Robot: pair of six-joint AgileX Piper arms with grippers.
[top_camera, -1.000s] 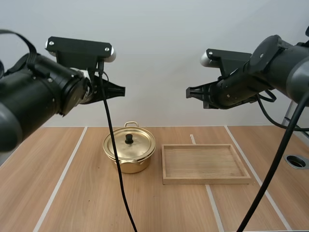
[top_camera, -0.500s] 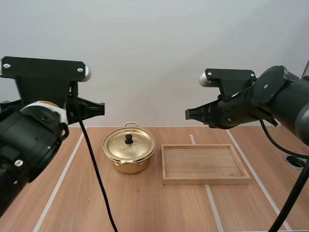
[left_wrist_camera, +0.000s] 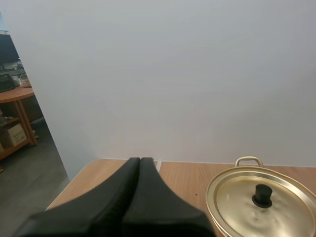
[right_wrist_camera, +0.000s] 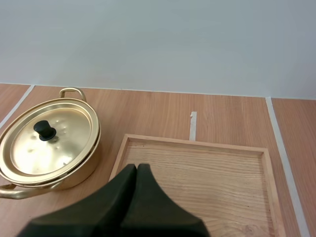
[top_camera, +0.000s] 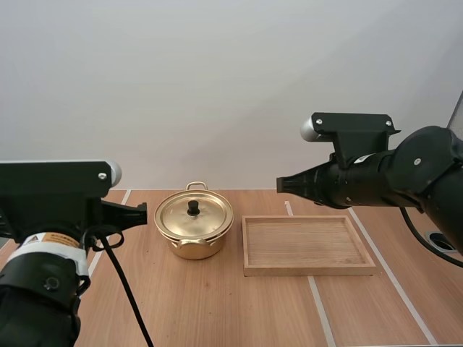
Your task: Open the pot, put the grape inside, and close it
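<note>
pot point(top_camera: 192, 247): golden, stands upright on the wooden counter point(top_camera: 217, 303), near the middle, with a small gap between it and the tray.
lid point(top_camera: 208, 218): sits on the pot and closes it; a black knob point(top_camera: 193, 208) is in its middle.
tray point(top_camera: 309, 271): wooden, lies flat on the counter just to the right of the pot.
left gripper point(top_camera: 142, 214): in the air to the left of the pot, apart from it; its fingers point(left_wrist_camera: 123, 197) lie pressed together as one dark wedge and hold nothing.
right gripper point(top_camera: 281, 183): in the air over the far left corner of the tray, tip pointing forward and down; closed in the same way, nothing between the fingers.
</note>
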